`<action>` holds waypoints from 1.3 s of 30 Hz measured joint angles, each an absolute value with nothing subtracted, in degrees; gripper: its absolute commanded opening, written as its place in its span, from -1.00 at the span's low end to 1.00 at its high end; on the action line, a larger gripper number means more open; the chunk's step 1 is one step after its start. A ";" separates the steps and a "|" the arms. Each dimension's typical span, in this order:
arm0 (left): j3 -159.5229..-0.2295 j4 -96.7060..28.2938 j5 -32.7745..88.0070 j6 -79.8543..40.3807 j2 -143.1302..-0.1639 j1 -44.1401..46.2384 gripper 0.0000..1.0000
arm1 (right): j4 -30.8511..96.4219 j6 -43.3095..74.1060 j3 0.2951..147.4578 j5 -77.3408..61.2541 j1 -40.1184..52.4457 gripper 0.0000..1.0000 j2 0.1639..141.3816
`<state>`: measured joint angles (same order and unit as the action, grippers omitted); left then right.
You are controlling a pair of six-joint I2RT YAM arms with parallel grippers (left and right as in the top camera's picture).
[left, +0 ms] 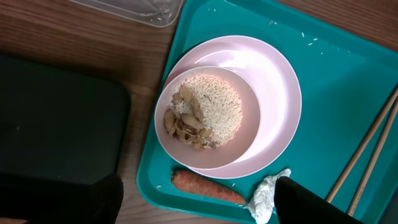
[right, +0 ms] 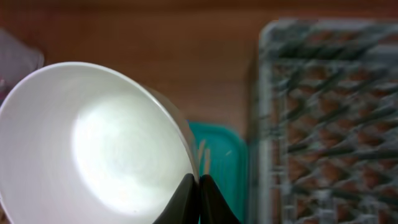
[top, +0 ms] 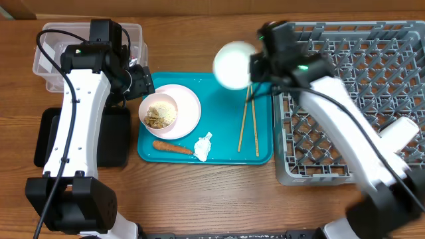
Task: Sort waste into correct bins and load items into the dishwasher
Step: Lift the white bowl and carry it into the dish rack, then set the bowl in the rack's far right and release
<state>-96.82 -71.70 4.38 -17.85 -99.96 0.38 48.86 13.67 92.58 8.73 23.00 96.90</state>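
Right gripper [right: 198,199] pinches a bowl's [right: 99,143] rim above the tray's [top: 219,156] corner. Left gripper [left: 202,190] hangs spread, empty. On the tray, rice [left: 211,106], plate [left: 273,81], carrot [left: 205,186], tissue [left: 267,196] and chopsticks [top: 249,126] wait.

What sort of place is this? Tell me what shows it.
Probably a lab tabletop rig for dish-clearing practice, not a kitchen: grey dish rack, teal tray of leftovers on a wooden table, and the right gripper holding a white bowl.
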 measured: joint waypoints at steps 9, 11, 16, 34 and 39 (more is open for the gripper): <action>-96.82 -71.57 4.40 -17.87 -99.96 0.38 0.61 | 49.43 9.85 93.95 47.24 14.83 -0.92 92.01; -96.82 -71.59 4.40 -17.85 -99.96 0.38 0.61 | 48.64 9.87 93.95 55.24 10.76 -0.92 93.32; -96.82 -71.59 4.40 -17.87 -99.96 0.38 0.61 | 48.45 9.89 93.95 66.50 -0.36 -0.92 96.36; -96.82 -72.31 4.40 -17.87 -99.96 0.38 0.61 | 47.57 11.42 93.89 69.04 -14.66 -0.92 112.18; -96.82 -72.29 4.40 -17.85 -99.96 0.38 0.61 | 50.19 14.70 93.71 65.49 -13.52 -0.92 112.49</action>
